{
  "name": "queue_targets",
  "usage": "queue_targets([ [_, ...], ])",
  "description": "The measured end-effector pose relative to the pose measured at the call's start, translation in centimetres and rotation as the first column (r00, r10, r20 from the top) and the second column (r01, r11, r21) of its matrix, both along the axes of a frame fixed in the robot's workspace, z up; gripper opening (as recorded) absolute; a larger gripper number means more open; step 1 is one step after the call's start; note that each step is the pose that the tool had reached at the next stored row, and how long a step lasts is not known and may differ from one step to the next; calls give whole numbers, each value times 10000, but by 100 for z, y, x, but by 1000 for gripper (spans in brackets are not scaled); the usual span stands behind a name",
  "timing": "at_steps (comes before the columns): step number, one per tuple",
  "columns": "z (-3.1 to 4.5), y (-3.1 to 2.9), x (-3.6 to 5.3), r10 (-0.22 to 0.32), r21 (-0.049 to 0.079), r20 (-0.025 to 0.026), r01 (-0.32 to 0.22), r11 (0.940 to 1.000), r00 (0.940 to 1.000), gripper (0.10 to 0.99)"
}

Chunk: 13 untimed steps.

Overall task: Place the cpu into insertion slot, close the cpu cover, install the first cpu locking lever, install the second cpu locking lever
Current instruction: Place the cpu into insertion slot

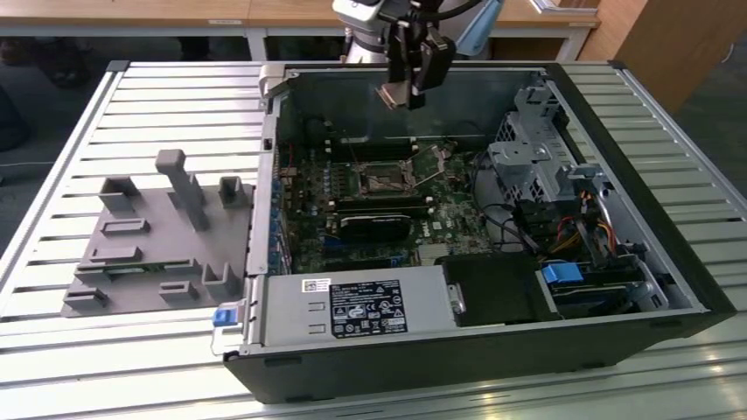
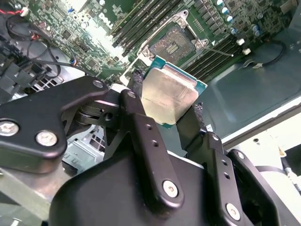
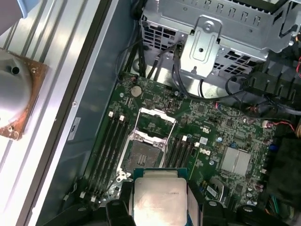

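Pale silver-gold metal shows on the face of the cpu (image 2: 168, 94), which is clamped by two opposite edges between the black fingers (image 2: 141, 125). It is held in the air above the green motherboard (image 3: 235, 127) inside the open computer case (image 1: 467, 359). In the exterior view the cpu hangs over the far part of the case, high above the insertion slot (image 1: 383, 181) and apart from it. In both wrist views the insertion slot lies bare with its dark centre showing, and the cpu cover (image 3: 154, 123) stands swung open beside it. The case rests on a slatted metal table (image 1: 175, 96), and a grey fixture (image 1: 157, 232) lies on the exterior view's left.
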<state>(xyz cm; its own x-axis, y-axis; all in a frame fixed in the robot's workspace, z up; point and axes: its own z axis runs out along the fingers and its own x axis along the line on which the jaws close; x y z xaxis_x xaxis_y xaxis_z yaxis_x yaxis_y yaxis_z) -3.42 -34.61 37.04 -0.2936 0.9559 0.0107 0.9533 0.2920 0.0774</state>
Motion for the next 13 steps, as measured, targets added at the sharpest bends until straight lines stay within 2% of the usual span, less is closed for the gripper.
queue_targets([
  [6,-5,8,0,-625,-4,0,625,9980,9980,541],
  [13,-21,15,0,-1401,-15,1,1401,9901,9901,541],
])
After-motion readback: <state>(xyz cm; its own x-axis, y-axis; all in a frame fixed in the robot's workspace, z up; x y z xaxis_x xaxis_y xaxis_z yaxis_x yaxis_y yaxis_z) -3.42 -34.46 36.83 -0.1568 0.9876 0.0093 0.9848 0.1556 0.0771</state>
